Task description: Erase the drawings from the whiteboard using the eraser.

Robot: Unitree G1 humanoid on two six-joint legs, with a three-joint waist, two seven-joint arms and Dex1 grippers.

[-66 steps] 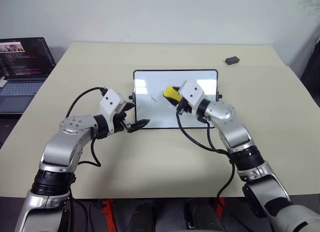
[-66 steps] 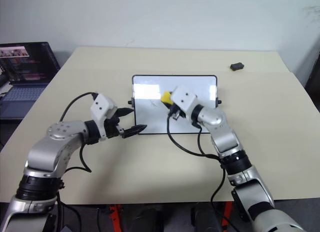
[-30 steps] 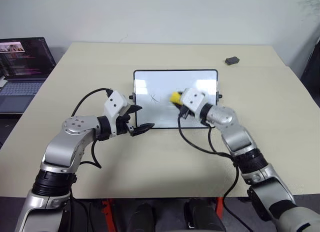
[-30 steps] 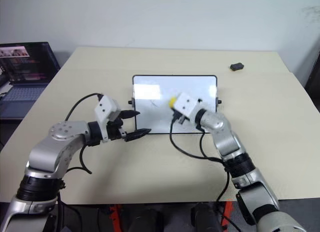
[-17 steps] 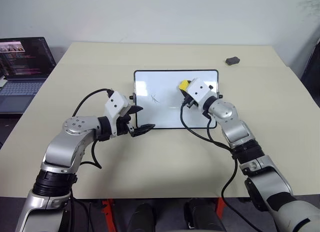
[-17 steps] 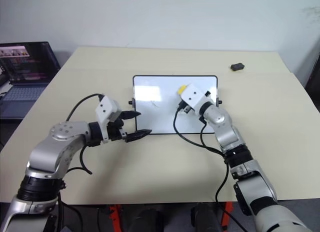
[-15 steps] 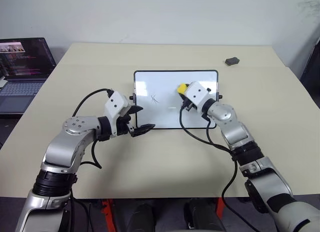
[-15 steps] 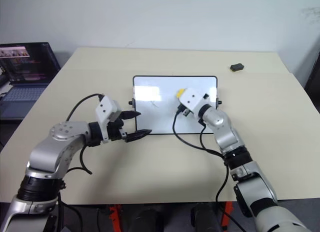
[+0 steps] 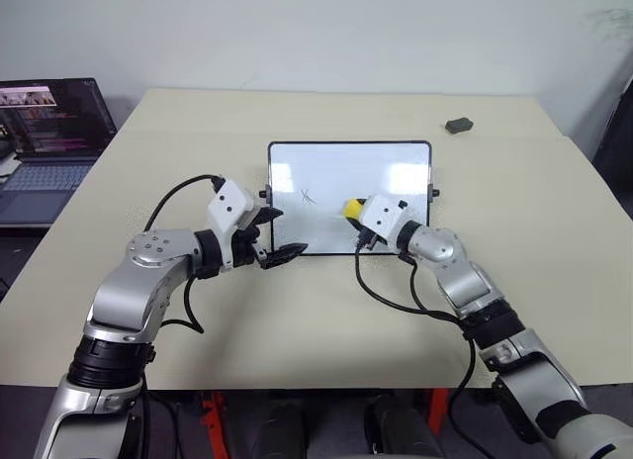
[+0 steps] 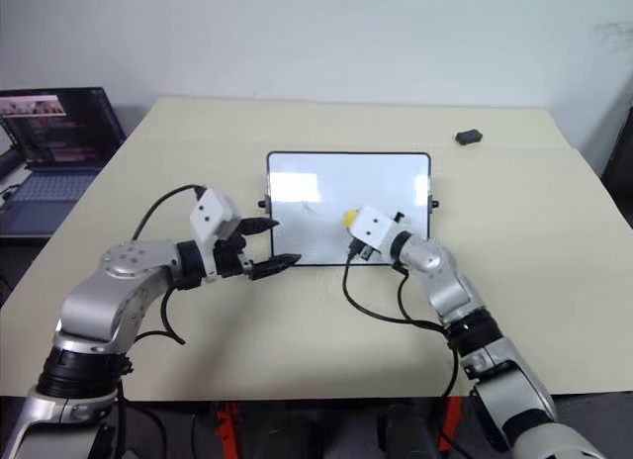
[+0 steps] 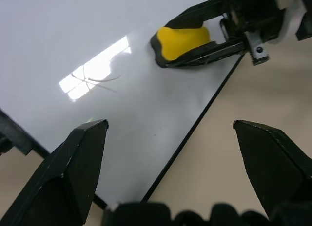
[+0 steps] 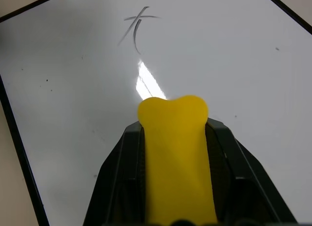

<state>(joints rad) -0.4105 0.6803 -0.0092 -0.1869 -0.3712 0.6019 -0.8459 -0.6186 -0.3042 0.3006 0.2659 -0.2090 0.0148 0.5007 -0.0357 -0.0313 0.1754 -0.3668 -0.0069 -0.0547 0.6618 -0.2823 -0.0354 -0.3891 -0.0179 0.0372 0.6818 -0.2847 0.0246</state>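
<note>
The whiteboard (image 9: 388, 174) lies flat in the middle of the table. One of the drawings, a thin x-like mark (image 9: 308, 196), shows on its left half and again in the right wrist view (image 12: 139, 27). My right gripper (image 9: 352, 213) is shut on the yellow eraser (image 9: 350, 208), which rests low over the board's near middle, to the right of the mark. In the left wrist view the eraser (image 11: 183, 40) sits between those black fingers. My left gripper (image 9: 282, 232) stands open at the board's near left corner with nothing between its fingers.
A small dark grey lump (image 9: 458, 126) lies at the table's far right. An open laptop (image 9: 45, 123) stands off the table's left side. Bare beige tabletop (image 9: 297, 311) stretches in front of the board.
My right gripper carried the eraser across the board, out to the far right part and then back down to the near middle. The left arm shifted a little to the right.
</note>
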